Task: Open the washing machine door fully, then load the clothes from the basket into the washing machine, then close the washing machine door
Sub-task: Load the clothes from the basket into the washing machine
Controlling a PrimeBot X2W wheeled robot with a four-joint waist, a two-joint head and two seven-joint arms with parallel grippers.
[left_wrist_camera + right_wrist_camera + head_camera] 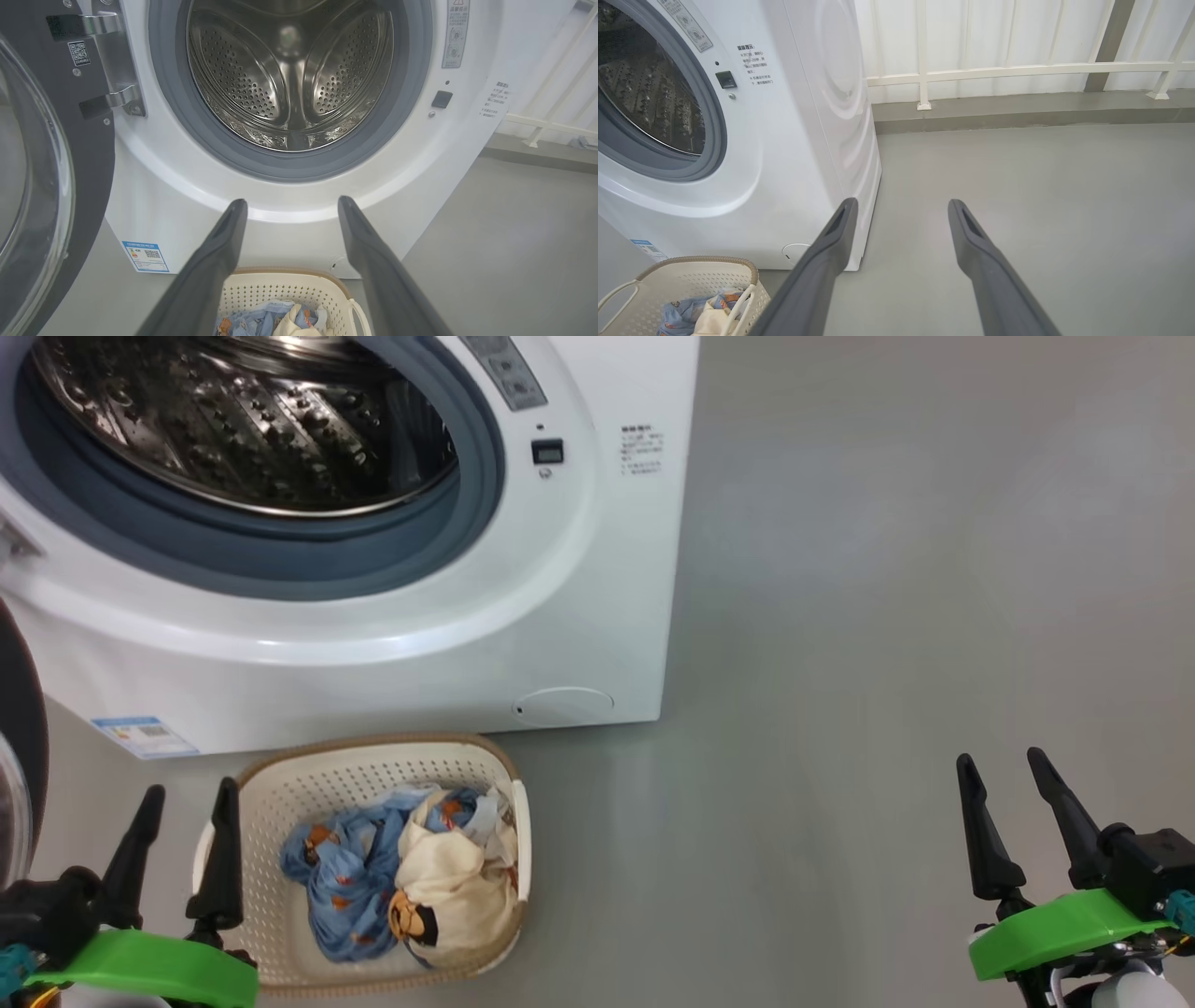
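washing machine (597,616): white front-loader, upper left of head view, mouth uncovered, stands on grey floor (887,616)
washing machine door (88,154): swung wide to the machine's left; left wrist view gives black inner rim, bulging glass, QR sticker; head view catches a dark sliver at its left edge
hinge (117,60): two metal arms joining door to cabinet, seen from left wrist
drum (289,84): perforated steel; left wrist looks straight in at the paddles, head and right wrist see it at a slant
gasket (168,93): grey-blue ring around the mouth
blue label sticker (145,735): low on the front, left side
round cap (563,706): low on the front, right side
basket (308,784): cream, brown rim, on floor just in front of the machine, below and left of the cap
clothes (401,877): both in the basket, bunched; light blue printed one left, cream one with cartoon face right, partly over it; head view shows whole heap, wrist views just its top
left gripper (190,789): fingers spread, holding nothing, at the basket's left edge; own camera shows tips against the machine's lower front, basket between them below
right gripper (1001,758): fingers spread, holding nothing, lower right, over bare floor, well apart from basket
right wrist extras: machine's side panel, white railing (1017,70) along the back wall, basket's white handle (616,294)
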